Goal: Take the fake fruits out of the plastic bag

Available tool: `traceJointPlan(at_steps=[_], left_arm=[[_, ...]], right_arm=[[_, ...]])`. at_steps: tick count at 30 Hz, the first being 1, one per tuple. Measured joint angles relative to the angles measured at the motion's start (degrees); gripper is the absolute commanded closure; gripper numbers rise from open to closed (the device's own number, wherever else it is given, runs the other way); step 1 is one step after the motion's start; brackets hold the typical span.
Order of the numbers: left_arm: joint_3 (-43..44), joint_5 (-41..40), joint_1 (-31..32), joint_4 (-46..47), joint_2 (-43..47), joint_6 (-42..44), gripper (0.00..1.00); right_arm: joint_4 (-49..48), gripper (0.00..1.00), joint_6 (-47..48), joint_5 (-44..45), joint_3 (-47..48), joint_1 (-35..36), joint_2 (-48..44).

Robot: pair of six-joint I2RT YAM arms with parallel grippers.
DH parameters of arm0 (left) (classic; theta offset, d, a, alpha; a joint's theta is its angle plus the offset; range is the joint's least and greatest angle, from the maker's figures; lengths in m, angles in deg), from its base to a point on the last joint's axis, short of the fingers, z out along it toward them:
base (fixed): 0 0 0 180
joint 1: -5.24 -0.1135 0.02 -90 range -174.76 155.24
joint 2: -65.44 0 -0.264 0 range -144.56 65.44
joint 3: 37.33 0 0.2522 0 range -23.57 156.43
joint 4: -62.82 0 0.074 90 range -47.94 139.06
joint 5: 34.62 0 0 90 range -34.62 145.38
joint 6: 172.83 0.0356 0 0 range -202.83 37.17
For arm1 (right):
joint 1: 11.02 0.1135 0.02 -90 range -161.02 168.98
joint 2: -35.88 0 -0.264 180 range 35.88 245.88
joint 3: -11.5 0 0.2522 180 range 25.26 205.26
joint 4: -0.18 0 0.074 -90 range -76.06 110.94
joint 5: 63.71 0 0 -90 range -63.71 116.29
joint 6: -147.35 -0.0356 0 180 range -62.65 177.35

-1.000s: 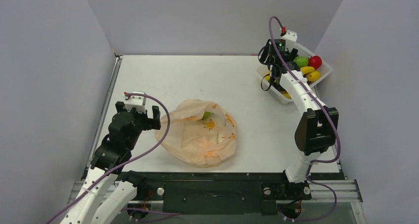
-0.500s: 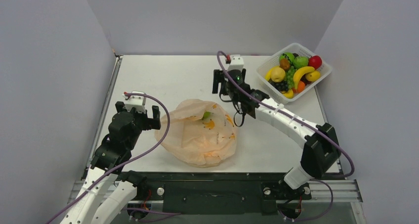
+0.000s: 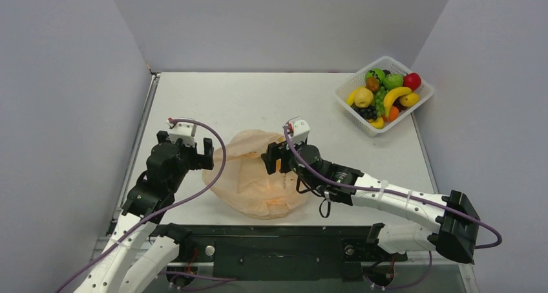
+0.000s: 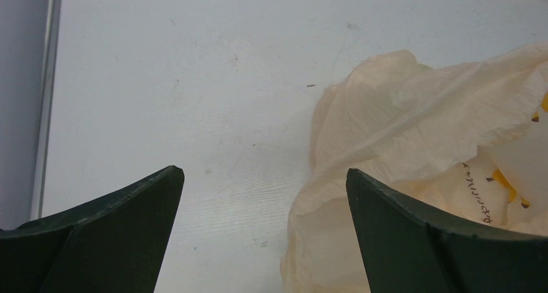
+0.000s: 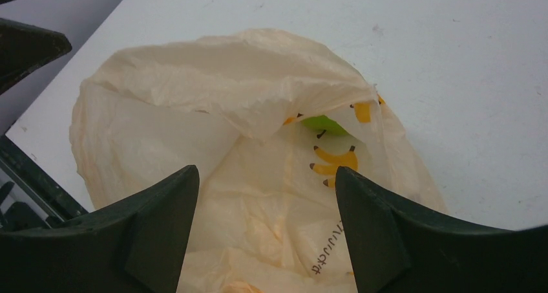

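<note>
**A:** Plastic bag (image 3: 249,183): it lies crumpled on the near middle of the tabletop (image 3: 258,99), with its opening on the far-right side. What differs from a second ago?

**B:** The right pincer (image 3: 274,160). A second ago it hung over the white basket (image 3: 419,105) at the far right corner. Half a second ago it was crossing bare tabletop. Now it hovers at the bag's opening, jaws spread wide with nothing between them.

**A:** And the contents?

**B:** In the right wrist view, one green fruit (image 5: 325,123) print shows just inside the opening, under a fold of plastic. The fake fruits (image 3: 386,94) fill the basket, as before.

**A:** The left pincer (image 3: 181,141)?

**B:** Wide open and empty, just beside the bag's left edge. It has barely shifted. The bag keeps its place and shape.
</note>
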Motion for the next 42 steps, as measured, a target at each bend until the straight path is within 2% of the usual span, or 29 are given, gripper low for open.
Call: traceJointPlan(at_steps=[8, 12, 14, 16, 17, 20, 22, 24, 28, 35, 42], left_arm=[[0.0, 14.2, 0.0, 1.2, -8.4, 0.0, 0.03], [0.0, 18.5, 0.0, 1.3, -12.7, 0.0, 0.09], [0.2, 19.8, 0.0, 1.2, -15.1, 0.0, 0.17], [0.6, 20.8, 0.0, 0.8, -17.0, 0.0, 0.36], [1.4, 21.4, 0.0, 0.3, -18.3, -0.1, 0.5], [5.4, 22.8, 0.0, -2.3, -22.6, -0.3, 0.71], [9.3, 23.4, 0.1, -3.5, -25.7, -0.5, 0.83], [11.9, 23.8, 0.1, -3.5, -27.3, -0.6, 0.9], [12.0, 24.2, 0.2, -2.4, -26.8, -0.9, 0.93], [7.3, 26.2, 0.4, 1.1, -21.9, -1.3, 0.93], [6.8, 26.4, 0.4, 2.6, -20.5, -0.9, 0.93]], right_arm=[[-0.8, 0.27, 0.2, -1.3, -3.0, 0.2, -1.0], [-2.8, 0.27, -1.4, -3.1, -4.9, 0.2, 0.3], [-3.2, 0.28, -2.3, -3.4, -4.9, 0.2, 2.3], [-3.2, 0.31, -3.3, -3.4, -4.9, 0.0, 4.6], [-3.3, 0.32, -3.8, -3.4, -4.9, -0.2, 5.8], [-3.1, 0.33, -5.0, -3.6, -4.9, -0.7, 8.2], [-3.2, 0.34, -5.6, -3.6, -4.9, -0.9, 8.7], [-3.7, 0.35, -6.1, -3.5, -4.9, -1.0, 8.8], [-7.2, 0.36, -7.1, -3.1, -4.9, -1.6, 10.8], [-16.8, 0.33, -9.7, -2.4, -4.8, -4.3, 18.8], [-20.0, 0.29, -12.1, -0.5, 1.0, -6.4, 27.8]])
